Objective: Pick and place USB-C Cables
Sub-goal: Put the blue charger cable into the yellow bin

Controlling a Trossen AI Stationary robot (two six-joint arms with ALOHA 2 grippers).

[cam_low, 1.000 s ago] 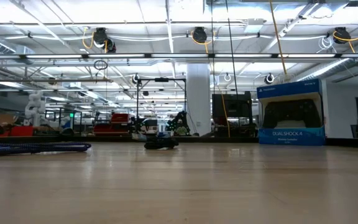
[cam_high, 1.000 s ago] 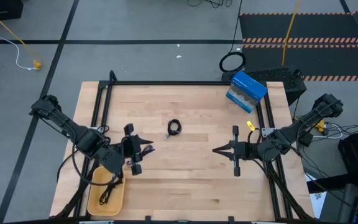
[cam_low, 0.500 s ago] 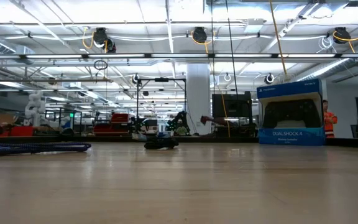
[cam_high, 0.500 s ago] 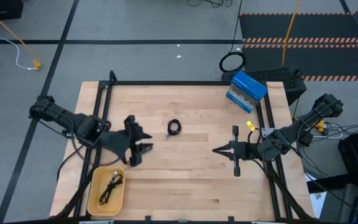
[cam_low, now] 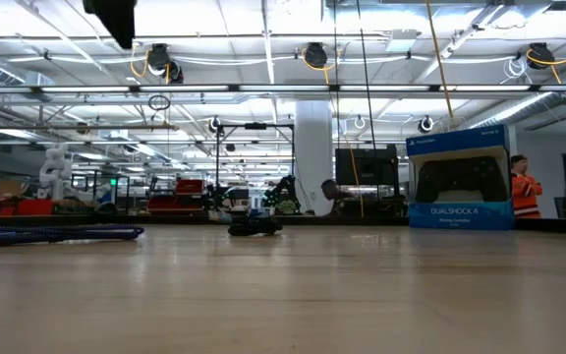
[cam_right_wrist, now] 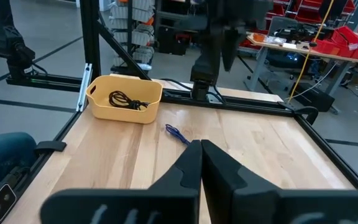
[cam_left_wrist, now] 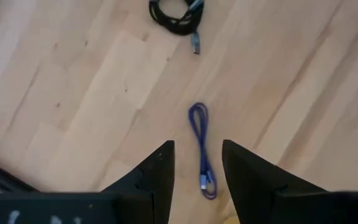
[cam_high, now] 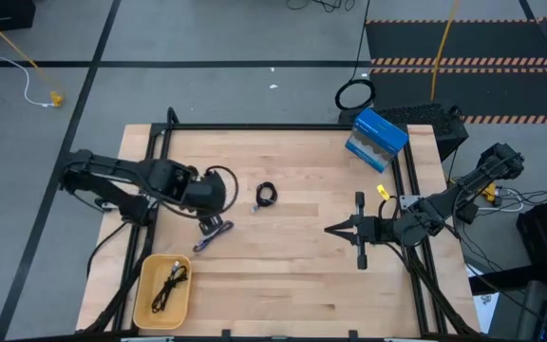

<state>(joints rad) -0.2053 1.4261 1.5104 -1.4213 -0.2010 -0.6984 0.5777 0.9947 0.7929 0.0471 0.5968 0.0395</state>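
Purple USB-C cable (cam_left_wrist: 201, 151) lies flat on the table (cam_high: 292, 275), just beyond the yellow bin (cam_high: 162, 290). Left gripper (cam_left_wrist: 197, 163) hangs directly above it, fingers apart, holding nothing. Tight black coil (cam_high: 266, 196) lies farther from the bin; another black cable (cam_high: 170, 283) sits inside it. Right gripper (cam_high: 330, 229), fingers together, waits well apart from the bin.

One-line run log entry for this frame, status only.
left gripper: open above purple cable | right gripper: shut, parked right side | yellow bin: one black cable | coiled black cable: on table
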